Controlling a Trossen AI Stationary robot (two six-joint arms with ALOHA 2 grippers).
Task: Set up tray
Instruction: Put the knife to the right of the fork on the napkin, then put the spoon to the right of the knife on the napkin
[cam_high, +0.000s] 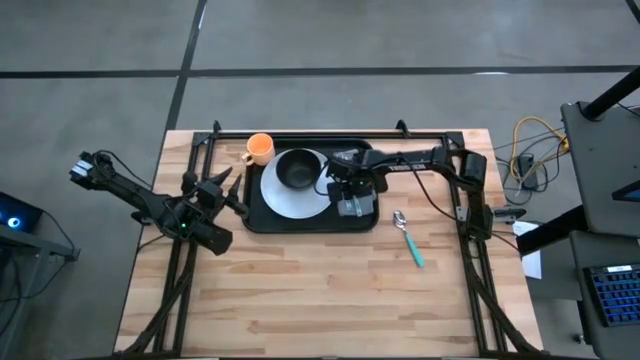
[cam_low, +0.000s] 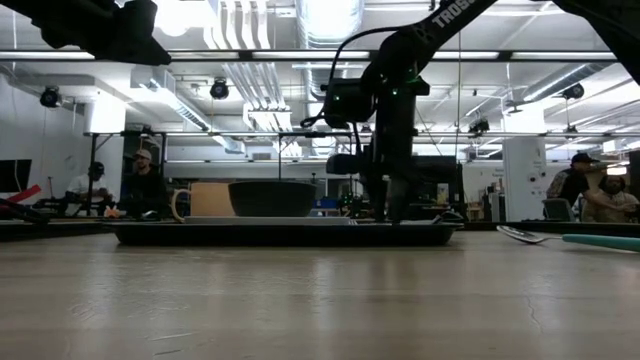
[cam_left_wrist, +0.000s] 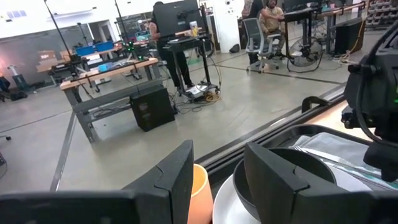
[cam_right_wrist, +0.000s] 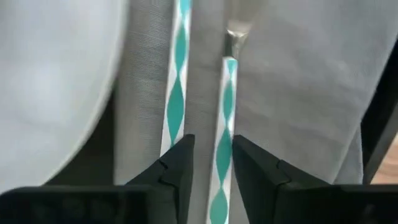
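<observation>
The black tray (cam_high: 252, 222) holds a white plate (cam_high: 285, 202) with a black bowl (cam_high: 297, 170) on it, and a grey napkin (cam_high: 362, 208) at its right end. Two teal-and-white utensil handles (cam_right_wrist: 177, 93) (cam_right_wrist: 225, 124) lie side by side on the napkin (cam_right_wrist: 298, 93). My right gripper (cam_right_wrist: 212, 168) points down over them, open, its fingers on either side of one handle. An orange cup (cam_high: 260, 149) stands at the tray's far left corner. My left gripper (cam_high: 235, 192) waits open and level, left of the tray. My right gripper stands from above with its fingers along the handle (cam_right_wrist: 224, 155), which lies flat on the napkin. The handle runs close beside one finger (cam_right_wrist: 249, 168) with a gap to the other. I cannot tell whether that finger touches it.
A spoon (cam_high: 410, 240) with a teal handle lies on the wooden table right of the tray. The front half of the table is bare wood. Dark frame rails run along the table's left, right and far edges. People sit in the room beyond.
</observation>
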